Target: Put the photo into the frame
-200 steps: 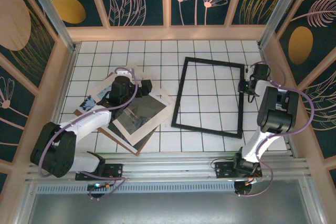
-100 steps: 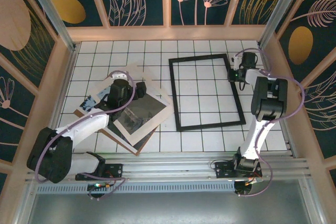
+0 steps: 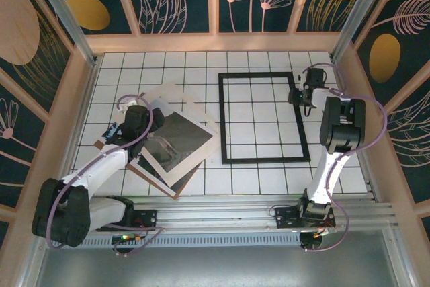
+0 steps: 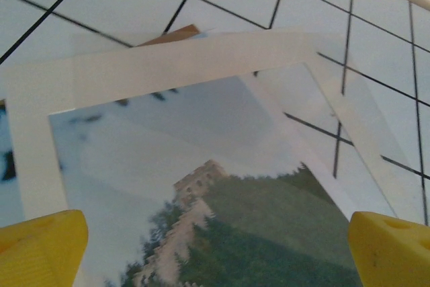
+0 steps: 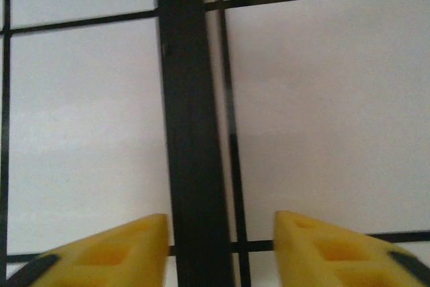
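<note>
The frame (image 3: pixel 222 119) lies flat on the table (image 3: pixel 201 62), its right rail (image 5: pixel 191 132) between the right gripper's (image 5: pixel 222 223) parted, unclamped fingers. The photo (image 3: pixel 173 142) lies left of it, under the left gripper (image 4: pixel 215 247), whose fingers are spread wide.

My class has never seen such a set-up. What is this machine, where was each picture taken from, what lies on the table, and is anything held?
Two robot arms stand at the near edge of a table. One picture looks down from above; the others come from wrist cameras. On it lie a black frame and, left of it, the photo stacked with a cream mat and brown backing board. The left gripper hangs open over the photo; the right gripper is open astride the frame's side. Nothing is held.
</note>
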Robot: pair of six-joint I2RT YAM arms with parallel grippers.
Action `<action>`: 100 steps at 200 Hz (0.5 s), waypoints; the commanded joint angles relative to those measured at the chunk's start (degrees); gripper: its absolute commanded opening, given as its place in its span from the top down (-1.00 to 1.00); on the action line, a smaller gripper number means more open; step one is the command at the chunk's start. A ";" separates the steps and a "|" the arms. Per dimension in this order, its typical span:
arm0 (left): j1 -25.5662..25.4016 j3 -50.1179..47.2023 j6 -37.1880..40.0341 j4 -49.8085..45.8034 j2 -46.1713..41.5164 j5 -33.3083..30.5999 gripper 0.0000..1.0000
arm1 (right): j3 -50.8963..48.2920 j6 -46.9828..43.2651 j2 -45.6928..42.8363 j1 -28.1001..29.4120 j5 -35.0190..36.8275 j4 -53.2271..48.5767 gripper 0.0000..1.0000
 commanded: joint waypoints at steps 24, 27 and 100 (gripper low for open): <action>4.18 -4.02 -6.62 -3.59 -4.21 1.64 -0.97 | -4.38 5.47 -14.72 6.44 1.93 5.24 -0.32; 4.56 -4.23 -6.78 -3.44 -4.25 2.02 -0.97 | -4.95 5.80 -15.66 7.72 1.74 5.81 -0.35; 6.28 -2.57 -4.21 -3.37 2.34 1.81 -0.93 | -2.04 15.27 -11.52 37.30 -3.50 10.08 -0.62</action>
